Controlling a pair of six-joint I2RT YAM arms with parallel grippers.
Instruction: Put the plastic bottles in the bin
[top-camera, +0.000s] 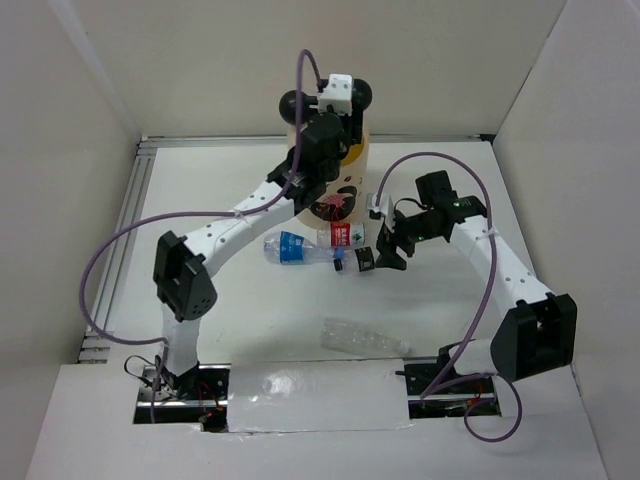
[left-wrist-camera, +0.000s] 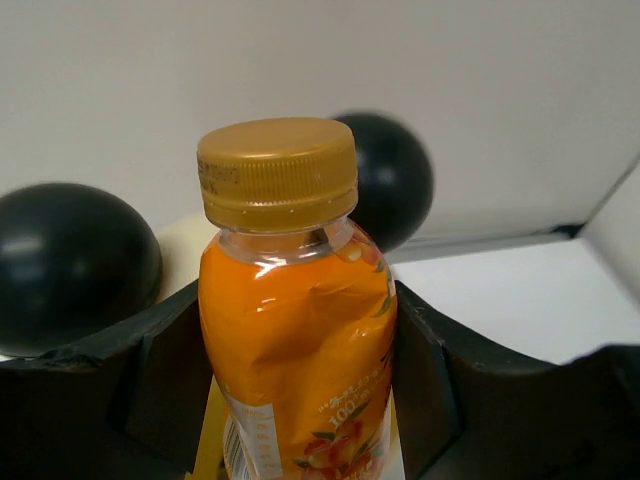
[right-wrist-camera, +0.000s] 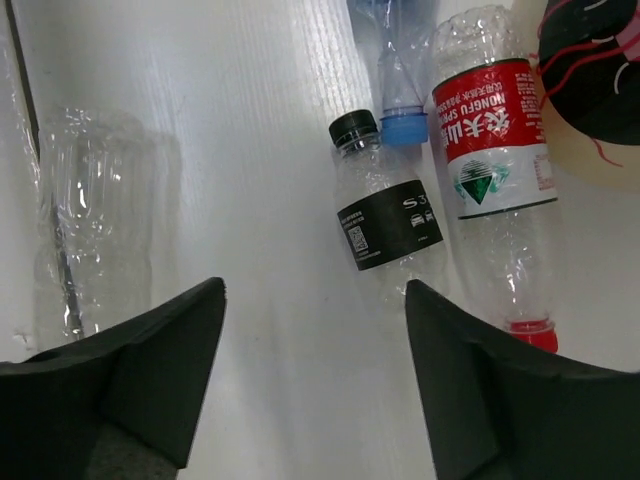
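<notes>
Four clear bottles lay on the worktop (top-camera: 250, 310): one red-white "NONGFU SPRING" bottle (right-wrist-camera: 492, 140), one black-labelled bottle (right-wrist-camera: 388, 225), one blue-labelled bottle (top-camera: 292, 248) and one unlabelled bottle (right-wrist-camera: 90, 220). The left fingers (left-wrist-camera: 430, 380) clamped one orange bottle (left-wrist-camera: 295, 350), marked "100", at the bin (top-camera: 365, 170) rim. The right fingers (right-wrist-camera: 150, 380) gaped, holding nothing.

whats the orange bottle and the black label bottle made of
The orange bottle: thin clear plastic, glossy, going by the dented, creased wall; the orange looks like a printed sleeve or the contents. Its gold cap: ridged, probably plastic. The black-label bottle: clear crinkled plastic, matte black label.
</notes>
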